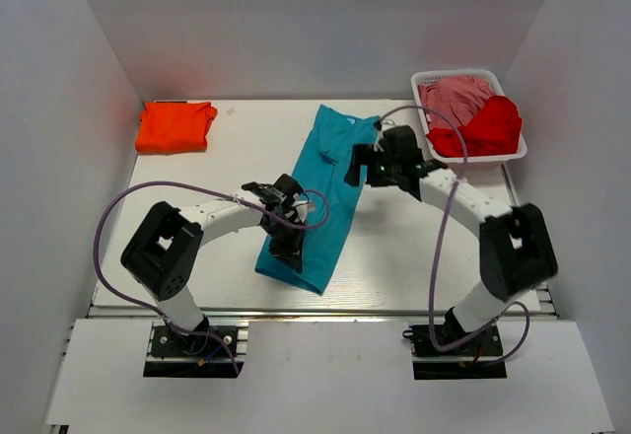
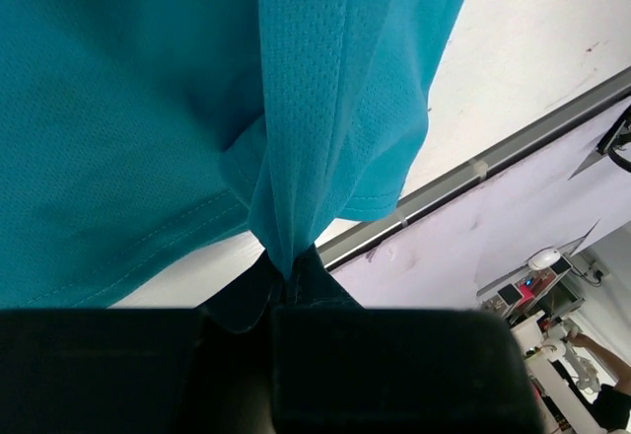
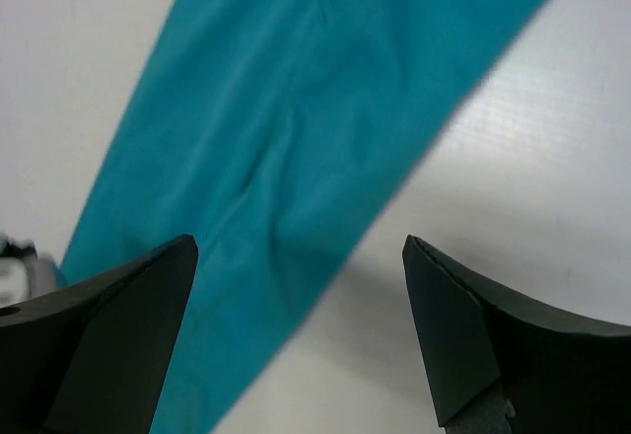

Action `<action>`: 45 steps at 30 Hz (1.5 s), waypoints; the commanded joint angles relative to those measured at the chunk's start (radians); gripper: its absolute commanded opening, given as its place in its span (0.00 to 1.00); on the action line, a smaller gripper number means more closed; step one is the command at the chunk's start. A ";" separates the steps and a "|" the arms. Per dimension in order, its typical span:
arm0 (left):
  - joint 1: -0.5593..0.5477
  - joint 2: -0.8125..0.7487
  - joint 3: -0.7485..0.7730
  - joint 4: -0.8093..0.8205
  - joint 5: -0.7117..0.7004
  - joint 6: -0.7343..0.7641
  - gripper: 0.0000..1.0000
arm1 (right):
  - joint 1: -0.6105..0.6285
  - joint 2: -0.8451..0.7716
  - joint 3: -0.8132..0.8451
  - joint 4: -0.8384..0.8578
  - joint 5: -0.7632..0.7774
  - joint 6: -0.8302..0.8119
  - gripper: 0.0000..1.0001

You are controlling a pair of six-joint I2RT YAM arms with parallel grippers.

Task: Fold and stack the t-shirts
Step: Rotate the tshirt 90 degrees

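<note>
Teal t-shirt [image 1: 330,158] lay as a long strip mid-bench, running from the far edge toward the near edge.
The left gripper [image 2: 284,291] was clamped on cloth at its near end. The right gripper [image 3: 298,256] hovered, fingers spread wide, over its far end. A folded orange t-shirt [image 1: 175,126] sat in the far left corner.

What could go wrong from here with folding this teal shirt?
The left gripper pinches only a small bunch of the teal shirt, so the cloth could slip out, or the lengthwise fold could open when it lifts. The right gripper is open above the shirt's edge, holding nothing. If the left pulls alone, the strip may drag and skew across the table.
</note>
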 commanded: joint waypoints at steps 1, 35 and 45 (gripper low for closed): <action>0.003 -0.026 -0.001 0.041 -0.007 -0.007 0.00 | 0.006 0.123 0.156 0.027 0.014 -0.032 0.90; 0.003 -0.071 -0.039 0.029 -0.029 0.002 0.00 | 0.139 0.795 0.919 -0.139 0.453 -0.304 0.11; 0.003 -0.098 -0.107 0.000 -0.040 0.002 0.00 | 0.134 0.861 1.044 -0.162 0.436 -0.301 0.00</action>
